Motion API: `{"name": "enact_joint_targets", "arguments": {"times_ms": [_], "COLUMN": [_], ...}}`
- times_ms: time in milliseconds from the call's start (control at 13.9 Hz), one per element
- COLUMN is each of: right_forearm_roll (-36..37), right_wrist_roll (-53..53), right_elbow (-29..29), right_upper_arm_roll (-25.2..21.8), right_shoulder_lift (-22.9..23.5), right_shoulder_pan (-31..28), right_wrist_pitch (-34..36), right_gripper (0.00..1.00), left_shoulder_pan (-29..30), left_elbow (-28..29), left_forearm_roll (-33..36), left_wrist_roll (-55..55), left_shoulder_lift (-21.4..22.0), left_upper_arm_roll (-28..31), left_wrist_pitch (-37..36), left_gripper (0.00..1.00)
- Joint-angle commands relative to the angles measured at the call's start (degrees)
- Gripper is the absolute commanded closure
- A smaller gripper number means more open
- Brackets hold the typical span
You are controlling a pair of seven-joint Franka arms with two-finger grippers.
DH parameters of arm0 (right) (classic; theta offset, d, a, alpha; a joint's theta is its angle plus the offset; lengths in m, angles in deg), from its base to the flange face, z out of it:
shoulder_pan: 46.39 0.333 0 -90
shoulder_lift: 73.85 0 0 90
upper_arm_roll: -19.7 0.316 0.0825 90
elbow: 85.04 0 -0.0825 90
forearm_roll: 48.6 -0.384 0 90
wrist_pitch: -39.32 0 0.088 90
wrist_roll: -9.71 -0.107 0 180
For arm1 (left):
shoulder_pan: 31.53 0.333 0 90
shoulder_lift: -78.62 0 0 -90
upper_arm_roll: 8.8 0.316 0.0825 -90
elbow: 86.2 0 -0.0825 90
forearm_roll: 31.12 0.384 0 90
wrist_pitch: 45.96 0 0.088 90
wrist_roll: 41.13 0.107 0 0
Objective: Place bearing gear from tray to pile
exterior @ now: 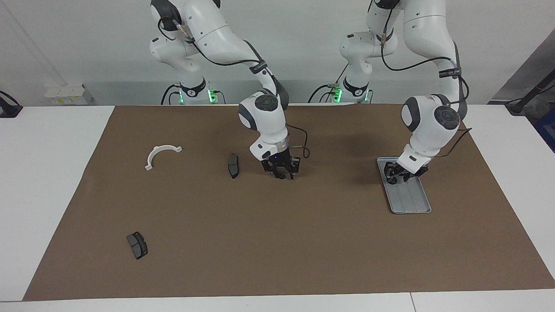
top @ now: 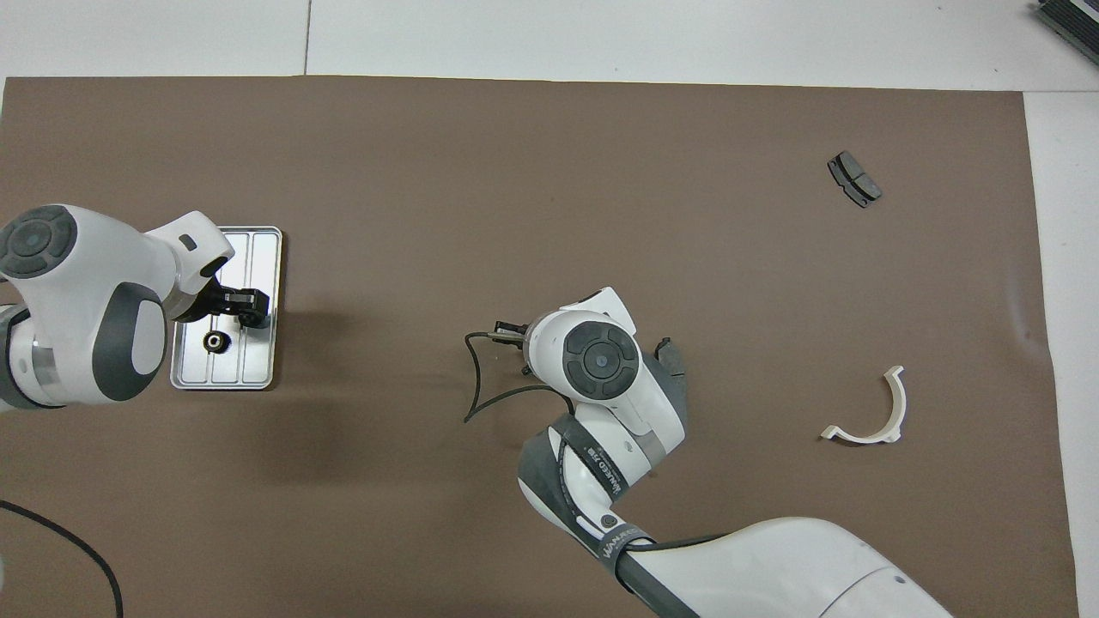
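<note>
A small dark bearing gear (top: pixel 212 342) lies in the ridged silver tray (top: pixel 258 257) at the left arm's end of the mat. My left gripper (top: pixel 253 309) hangs low over the tray (exterior: pixel 409 199), just farther from the robots than the gear, open and holding nothing. In the facing view its hand (exterior: pixel 396 174) hides the gear. My right gripper (exterior: pixel 284 174) is down close to the mat's middle, beside a dark brake pad (exterior: pixel 233 165). In the overhead view its own arm covers it. The pile's white half-ring bracket (exterior: pixel 160 155) and a second brake pad (exterior: pixel 137 245) lie toward the right arm's end.
A brown mat (exterior: pixel 303 242) covers most of the white table. The right arm's black cable (top: pixel 472 386) loops over the mat beside its wrist. The brake pad (top: pixel 670 356) next to that arm is partly covered from above.
</note>
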Motion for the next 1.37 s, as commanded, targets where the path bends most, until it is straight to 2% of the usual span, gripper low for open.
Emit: {"name": "enact_joint_targets", "arguments": {"times_ms": [0, 648, 1296], "right_forearm_roll": [1.2, 1.2, 1.0], "right_wrist_roll": [0.7, 5.1, 4.4], "right_elbow": [-1.7, -2.2, -1.6], "right_upper_arm_roll": [0.4, 0.4, 0.5], "right_shoulder_lift": [-0.5, -0.5, -1.3], "right_shoulder_pan": [-0.6, -2.4, -2.6], "right_wrist_pitch": [-0.7, -0.4, 0.0], "right_gripper": [0.41, 0.53, 0.72], "left_shoulder_pan": [0.4, 0.3, 0.2], "left_elbow": [2.0, 2.0, 1.7], "left_forearm_roll": [0.0, 0.0, 0.0], "left_wrist_roll": [0.9, 0.8, 0.8], "left_shoulder_lift": [1.3, 1.3, 1.2], "left_upper_arm_roll": [0.0, -0.1, -0.1], "left_wrist_pitch": [1.6, 1.6, 1.6], "left_gripper": [0.34, 0.34, 0.34]}}
